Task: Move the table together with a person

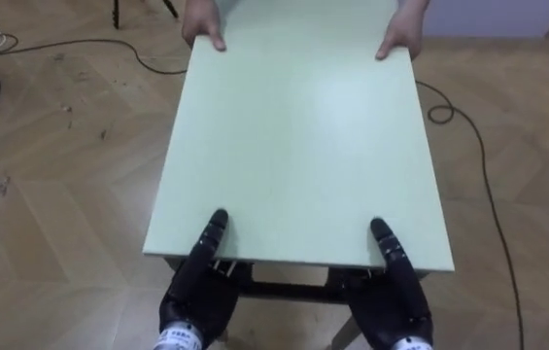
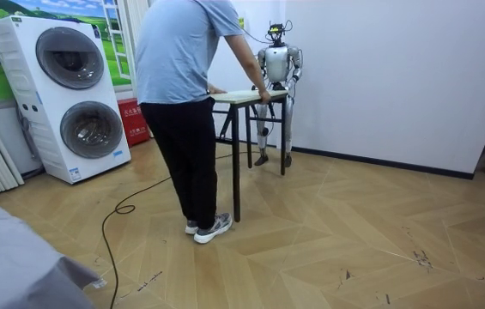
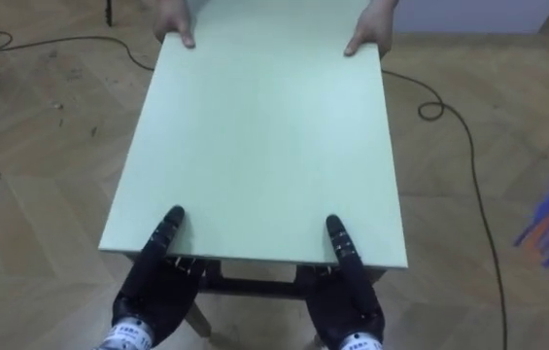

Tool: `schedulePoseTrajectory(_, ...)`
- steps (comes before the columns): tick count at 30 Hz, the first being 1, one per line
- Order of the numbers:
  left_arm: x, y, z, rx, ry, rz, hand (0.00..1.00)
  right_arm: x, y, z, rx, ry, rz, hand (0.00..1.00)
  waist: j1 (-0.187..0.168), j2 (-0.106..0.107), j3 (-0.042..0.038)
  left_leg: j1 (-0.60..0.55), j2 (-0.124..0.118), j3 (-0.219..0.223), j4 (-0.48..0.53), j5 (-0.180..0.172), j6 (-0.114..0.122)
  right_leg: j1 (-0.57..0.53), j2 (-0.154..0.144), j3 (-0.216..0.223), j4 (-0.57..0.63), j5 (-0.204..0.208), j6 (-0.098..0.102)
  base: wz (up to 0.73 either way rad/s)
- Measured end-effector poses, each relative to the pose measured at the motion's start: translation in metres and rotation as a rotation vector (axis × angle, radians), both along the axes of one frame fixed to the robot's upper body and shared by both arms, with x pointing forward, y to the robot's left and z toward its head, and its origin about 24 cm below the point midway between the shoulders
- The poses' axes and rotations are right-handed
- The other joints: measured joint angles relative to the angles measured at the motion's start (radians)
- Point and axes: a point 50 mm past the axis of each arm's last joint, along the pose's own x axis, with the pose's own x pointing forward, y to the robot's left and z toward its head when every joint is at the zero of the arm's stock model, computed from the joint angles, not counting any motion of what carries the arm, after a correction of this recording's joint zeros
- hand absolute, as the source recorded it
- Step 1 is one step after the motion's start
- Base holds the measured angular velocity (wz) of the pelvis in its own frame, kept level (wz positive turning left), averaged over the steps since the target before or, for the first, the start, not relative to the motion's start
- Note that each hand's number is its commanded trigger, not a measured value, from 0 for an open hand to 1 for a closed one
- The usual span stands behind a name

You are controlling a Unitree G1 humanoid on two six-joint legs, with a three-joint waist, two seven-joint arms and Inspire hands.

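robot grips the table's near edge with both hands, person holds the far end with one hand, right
No, the left eye view shows both the person's hands on the far end. The left robot hand and right robot hand do grip the table by its near edge.

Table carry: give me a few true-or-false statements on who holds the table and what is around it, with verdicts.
1. A person's hands grip the far edge of the table. True.
2. The robot's left hand and right hand are at the table's near edge. True.
3. The person kneels at the table. False: the person stands, as the room view shows.
4. The laundry appliances are on the room view's right. False: the washing machines stand on its left.
5. The floor is carpeted. False: it is a wooden floor, with a cable across it.
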Motion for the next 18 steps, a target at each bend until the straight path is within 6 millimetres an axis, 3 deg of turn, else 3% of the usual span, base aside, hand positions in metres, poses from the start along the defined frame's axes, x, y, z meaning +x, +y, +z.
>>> schedulePoseTrajectory(4,0.0007,0.0017,0.0008,0.012,-0.008,0.006,1.00,0.0008,0.0018,0.0003,0.011,0.000,0.002,1.00,0.004,-0.002,0.0011,0.012,0.005,-0.001,-0.030,0.007,-0.004,0.018,0.011,-0.002,-0.043,0.014,-0.001,0.01)
schedulePoseTrajectory(18,0.0029,0.0034,0.0062,0.014,-0.033,0.005,1.00,0.0084,0.0016,0.0063,-0.003,-0.044,0.015,1.00,-0.001,-0.004,0.0061,0.008,0.005,-0.032,-0.054,0.009,-0.004,0.022,0.011,-0.035,-0.055,0.011,0.004,0.06)
